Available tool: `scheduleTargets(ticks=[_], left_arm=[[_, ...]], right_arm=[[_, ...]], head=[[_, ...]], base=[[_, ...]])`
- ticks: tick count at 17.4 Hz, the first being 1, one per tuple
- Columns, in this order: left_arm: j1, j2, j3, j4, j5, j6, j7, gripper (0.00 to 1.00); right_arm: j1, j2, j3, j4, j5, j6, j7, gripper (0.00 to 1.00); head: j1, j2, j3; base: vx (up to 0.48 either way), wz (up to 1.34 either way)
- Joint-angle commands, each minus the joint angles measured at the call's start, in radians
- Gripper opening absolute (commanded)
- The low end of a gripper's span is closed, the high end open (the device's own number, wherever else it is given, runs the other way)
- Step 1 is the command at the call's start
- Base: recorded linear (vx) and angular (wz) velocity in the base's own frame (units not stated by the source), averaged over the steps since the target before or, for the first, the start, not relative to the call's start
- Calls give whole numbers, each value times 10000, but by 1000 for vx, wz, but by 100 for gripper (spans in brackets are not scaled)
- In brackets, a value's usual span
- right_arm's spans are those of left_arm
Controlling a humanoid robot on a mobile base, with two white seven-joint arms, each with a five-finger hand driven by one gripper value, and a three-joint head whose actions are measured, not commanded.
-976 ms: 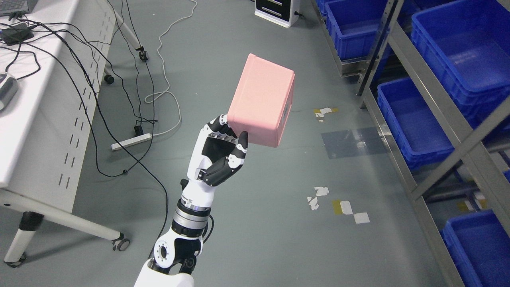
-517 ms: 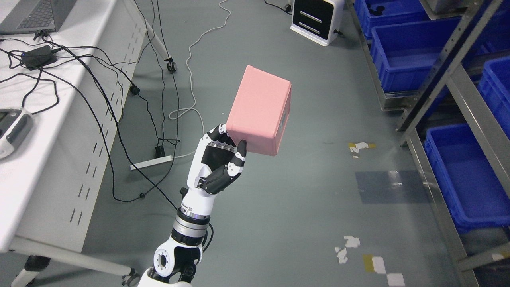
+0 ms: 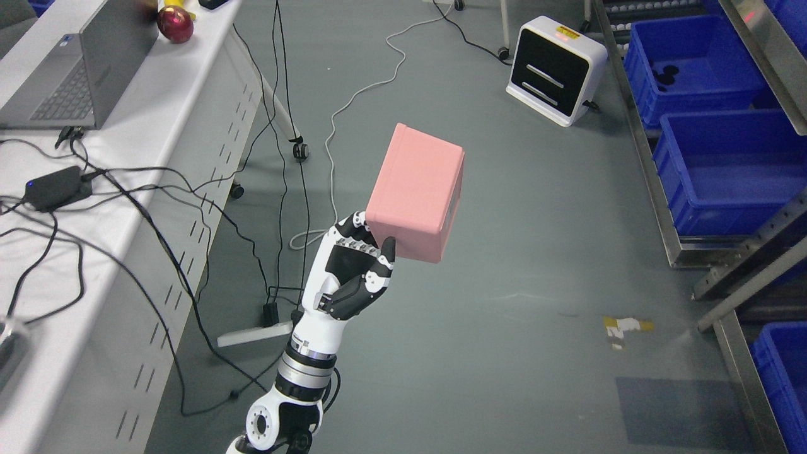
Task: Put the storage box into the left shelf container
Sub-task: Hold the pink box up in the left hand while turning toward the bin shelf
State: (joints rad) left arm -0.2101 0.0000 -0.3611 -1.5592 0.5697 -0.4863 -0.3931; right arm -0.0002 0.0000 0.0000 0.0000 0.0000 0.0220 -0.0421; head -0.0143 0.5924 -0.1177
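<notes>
**Q:** What does the hand hold, and where?

**A:** Your left hand (image 3: 353, 265), lower centre of the frame, has its fingers curled under the near corner of the pink storage box (image 3: 416, 192), thumb pressed to its lower face. The box sits tilted at mid-frame, above bare floor.

**Q:** How do you carry it well?

**A:** Keep the grip firm; it looks shallow, so turn gently toward the blue bins (image 3: 731, 170) on the shelf rack (image 3: 747, 268) at right. Mind the white device (image 3: 555, 79) at upper right, the cables (image 3: 284, 208) and the white table (image 3: 126, 189) at left.
</notes>
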Motion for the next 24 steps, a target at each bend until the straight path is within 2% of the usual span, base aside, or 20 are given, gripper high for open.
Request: scheduleTargets(ticks=[1,7,11,14,17,19,21,24], left_arm=[[565,175,-146,53,-264,122,-42,1],[858,175,-316,129,-542,153,-42,1],[1332,175,-530,283,-573,108,-87,1],[2114,175,-591,298,-619,107,-929,1],[2224,175,-577,298,-680,-15,-1100,1],[2178,175,-196,298,-711,-61,-1146,1],[1812,175,814,389,-1382,183,-1344,1],[862,175,2273,681,-1815,1453,-1774,1]], right_arm=[[94,-175,-46,-174,15,-5,-9,100],[94,-175,-46,-174,15,-5,-9,100],[94,-175,-46,-174,15,-5,-9,100],[94,-175,-46,-174,15,-5,-9,100],[94,-175,-46,-174,15,-5,-9,100],[94,-175,-46,-174,15,-5,-9,100],[94,-175,-46,-174,15,-5,-9,100],[94,-175,-46,-174,15,-5,-9,100]], head=[[0,0,0],[0,0,0],[0,0,0],[0,0,0],[0,0,0],[0,0,0],[0,0,0],[0,0,0]], base=[[580,-45],[481,-235],[286,-1012],[187,-1395],[165,-1363],[167,-1145],[166,-991],[158,-839]])
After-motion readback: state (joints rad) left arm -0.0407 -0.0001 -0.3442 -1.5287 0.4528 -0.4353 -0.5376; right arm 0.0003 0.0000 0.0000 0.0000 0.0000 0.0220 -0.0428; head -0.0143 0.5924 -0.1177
